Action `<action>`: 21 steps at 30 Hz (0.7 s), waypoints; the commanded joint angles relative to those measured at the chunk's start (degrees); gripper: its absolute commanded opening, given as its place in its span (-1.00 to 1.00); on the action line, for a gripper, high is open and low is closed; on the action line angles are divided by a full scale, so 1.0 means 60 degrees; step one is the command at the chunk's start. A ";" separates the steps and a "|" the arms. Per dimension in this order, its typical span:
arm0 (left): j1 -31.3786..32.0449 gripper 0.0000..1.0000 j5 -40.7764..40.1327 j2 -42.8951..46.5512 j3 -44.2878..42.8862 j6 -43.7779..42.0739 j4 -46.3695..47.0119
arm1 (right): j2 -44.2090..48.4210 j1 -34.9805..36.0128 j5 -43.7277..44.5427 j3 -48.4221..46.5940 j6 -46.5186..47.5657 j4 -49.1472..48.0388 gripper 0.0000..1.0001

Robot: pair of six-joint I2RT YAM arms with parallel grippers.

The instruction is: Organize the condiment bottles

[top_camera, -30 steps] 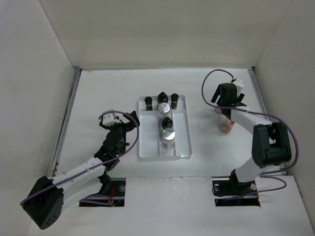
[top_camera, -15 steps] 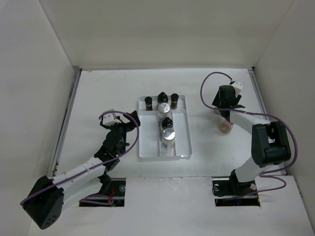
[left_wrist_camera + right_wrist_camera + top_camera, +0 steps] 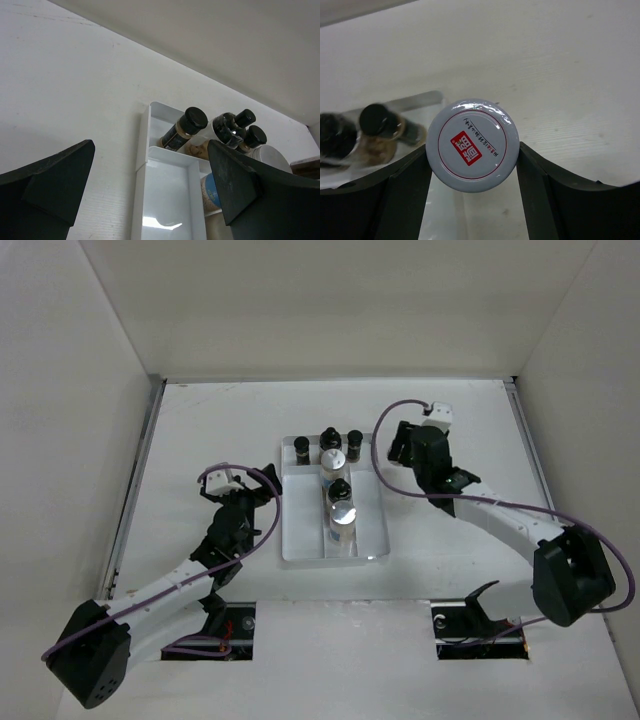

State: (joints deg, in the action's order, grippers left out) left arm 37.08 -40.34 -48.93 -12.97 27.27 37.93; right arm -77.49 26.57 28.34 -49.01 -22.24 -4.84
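One white-capped bottle point(image 3: 472, 145) is pinched in my right pincer point(image 3: 474, 172), left pincer point(image 3: 150, 165) spread; I'd lower it upright into the tray point(image 3: 371, 518), clear of the other bottles point(image 3: 341, 512).

- Between the fingers of the right pincer point(image 3: 472, 154) I see only the cap of the pale-capped bottle point(image 3: 471, 136). Its body is hidden beneath the cap, and the cap's small print is too fine for me to read.
- Left of that pincer, a black-capped bottle point(image 3: 379, 122) is blurred. A darker bottle point(image 3: 334, 136) beyond it is blurred too and cut by the frame edge.
- From above, the right pincer's fingers show left of the wrist, with a bit of the held bottle below them.
- The fingers of the left pincer point(image 3: 150, 149) run off the frame's bottom corners.
- Ahead of it, one finger point(image 3: 250, 192) covers part of a blue-labelled bottle point(image 3: 210, 192) and a wide-capped bottle point(image 3: 272, 157).
- The tray point(image 3: 141, 165) is cut off below.
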 commanded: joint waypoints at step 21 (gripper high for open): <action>-0.0182 1.00 -0.0030 0.0200 0.0184 0.0084 0.0504 | -0.2304 0.2229 -0.0270 -0.0942 -0.0395 -0.1639 0.32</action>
State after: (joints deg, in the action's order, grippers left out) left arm 36.01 -40.56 -48.51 -12.08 27.35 38.00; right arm -91.20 39.16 24.40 -51.07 -24.10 -7.99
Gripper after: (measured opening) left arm 0.997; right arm 0.701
